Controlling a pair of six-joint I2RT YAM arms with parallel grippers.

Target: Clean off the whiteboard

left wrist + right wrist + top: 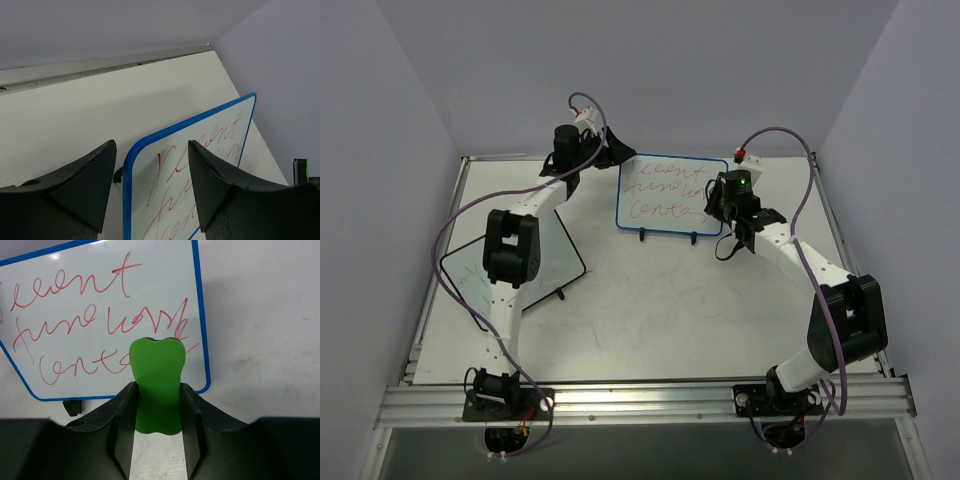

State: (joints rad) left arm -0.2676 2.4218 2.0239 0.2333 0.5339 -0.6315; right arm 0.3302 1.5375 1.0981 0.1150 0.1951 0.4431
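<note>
A small rectangular whiteboard with a rounded blue frame (pixel 670 195) is standing upright on two little black feet toward the far side of the white bench (pixel 650 330), its face turning toward the arms and carrying three lines of looping red handwriting (pixel 85 315). The right end effector (pixel 157 390) is clenching a flat green piece with a notched top edge (pixel 156 375) between its two black fingers and is holding it up in front of the blue-framed board's lower right part, where its top is overlapping the tail of the red script; whether the green piece is touching the surface cannot be told. The left end effector (pixel 151 150) is sitting at the board's upper left corner with its fingers spread apart and nothing between the pads, the blue corner showing in the gap between them; contact with the frame cannot be judged. Well to the left of the blue-framed board and nearer the arm bases, a larger black-framed whiteboard with faint marks (pixel 552 255) is resting on the bench, partly lying under the left arm.
</note>
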